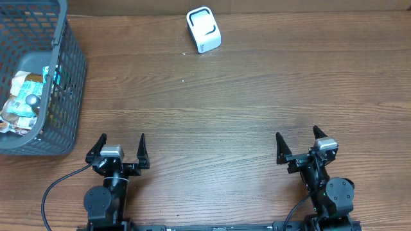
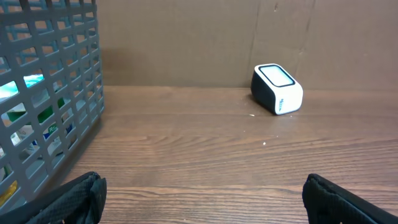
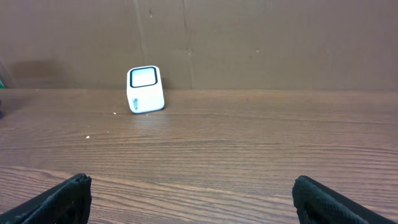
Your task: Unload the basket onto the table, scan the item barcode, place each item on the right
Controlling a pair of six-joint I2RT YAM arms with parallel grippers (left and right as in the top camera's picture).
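Items: a heap of packets [image 1: 22,102] lies in the bottom of the basket, at about 9 o'clock on the table. Through the mesh they show cream, teal and green wrappers.
Item direction: the packets are jumbled, so I cannot tell any single long axis or which way a barcode faces.
Item count: several packets, probably four or more. They overlap too much for a sure count.
Item writing: print shows on the wrappers but is too small to read.
Basket: one grey mesh basket [image 1: 64,77] stands upright at the left edge, its long side running from 12 to 6 o'clock.
Scanner: one white box [image 1: 203,30] sits at 12 o'clock near the far edge, well apart from the basket.
Scanner direction: its long axis runs roughly from 11 to 5 o'clock in the overhead view. A dark-rimmed window faces upward.
Scanner writing: small blue marks on one side wall, not readable.
Left gripper: [image 1: 122,141] at 7 o'clock, released, jaws spread wide and pointing toward 12 o'clock, with bare wood between the fingers.
Right gripper: [image 1: 297,136] at 5 o'clock, released, jaws spread wide and pointing toward 12 o'clock, tilted slightly to 11.
Gripper count: two, well apart from each other and from the scanner.
Cable: one black cable [image 1: 58,186] curves from the left arm's base toward 7 o'clock.
Table: brown wood grain [image 1: 205,96].
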